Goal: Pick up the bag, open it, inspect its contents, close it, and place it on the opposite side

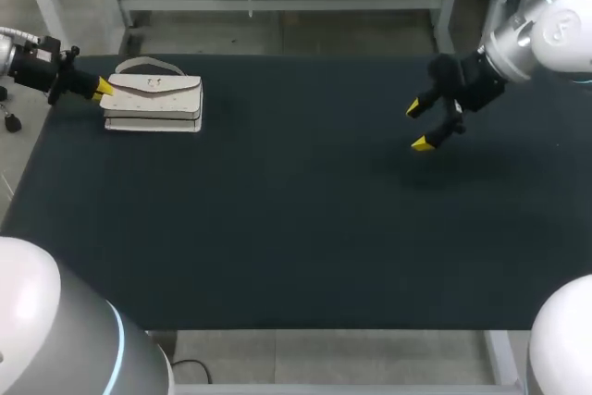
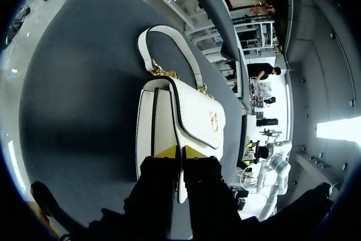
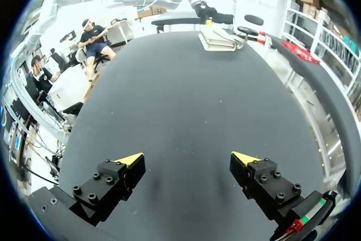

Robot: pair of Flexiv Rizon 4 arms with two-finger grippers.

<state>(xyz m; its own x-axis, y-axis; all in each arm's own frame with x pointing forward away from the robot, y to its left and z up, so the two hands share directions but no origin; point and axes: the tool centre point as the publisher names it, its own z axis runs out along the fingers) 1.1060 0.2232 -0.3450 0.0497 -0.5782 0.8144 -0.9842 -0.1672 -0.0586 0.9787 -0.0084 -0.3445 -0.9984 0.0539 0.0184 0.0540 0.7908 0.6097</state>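
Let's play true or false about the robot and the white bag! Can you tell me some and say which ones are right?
1. The bag is white with a gold clasp. True.
2. The right gripper is holding the bag. False: it is open over bare table, far from the bag.
3. The left gripper has its yellow tips at the bag's edge. True: they pinch the edge of the front panel.
4. The bag's flap is flipped wide open. False: it lies shut over the bag.
5. The bag is on the robot's right side of the table. False: it is on the left side, near the far corner.
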